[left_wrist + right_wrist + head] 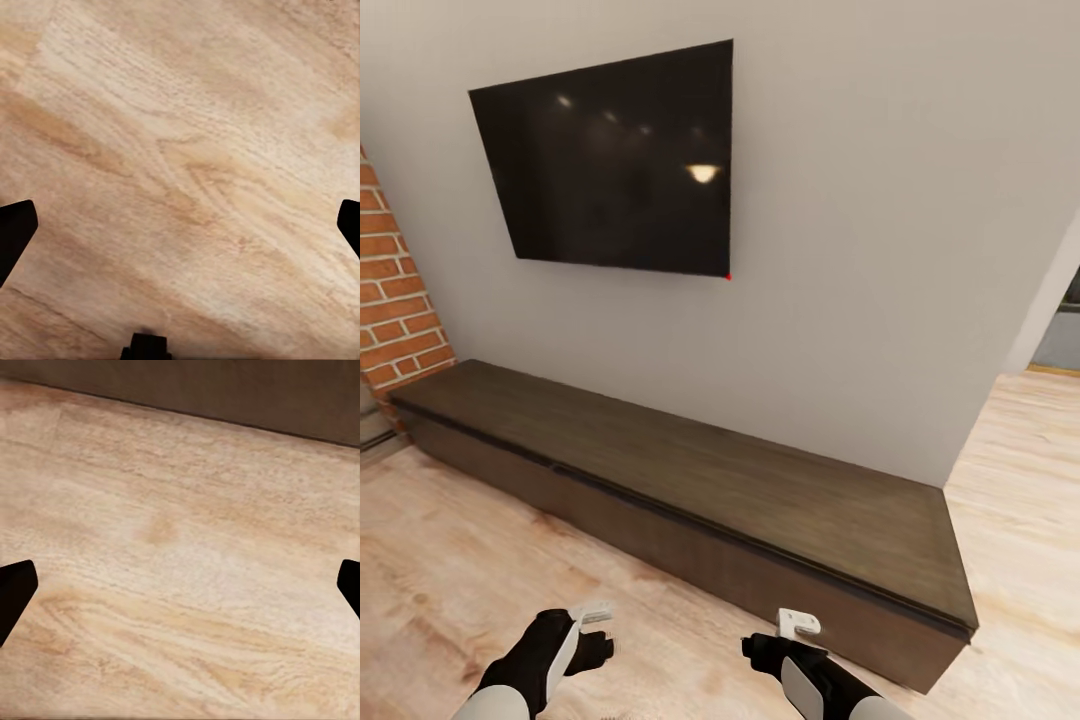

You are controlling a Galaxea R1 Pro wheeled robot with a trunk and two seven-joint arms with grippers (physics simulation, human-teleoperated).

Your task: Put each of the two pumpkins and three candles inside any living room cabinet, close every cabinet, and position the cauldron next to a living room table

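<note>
While no door or drawer front stands out from its face, the low, long, dark-brown wooden cabinet (690, 480) runs diagonally across the head view from the middle left to the lower right, its back edge against the pale grey wall (880, 220) and its flat top bare wood. A thin dark seam runs along the front just below the top. Its left end sits near a red brick wall (390, 300) at the left edge of the frame. Above the cabinet, in the upper left of the frame, a black flat screen (615, 165) hangs on the grey wall.

Light wood plank floor (450, 560) spreads in front of the cabinet and past its right end. At the bottom of the frame, the left gripper (592, 628) hangs over the floor at lower left, well apart from the cabinet, and the right gripper (785, 635) hangs at lower centre-right, just beside the cabinet's front. In the left wrist view the black fingertips (15, 232) sit at opposite edges over bare floor, so the jaws are spread wide with nothing between them. In the right wrist view the fingertips (15, 592) are likewise spread wide and empty, over floor with the cabinet's dark front (225, 394) across the top.
</note>
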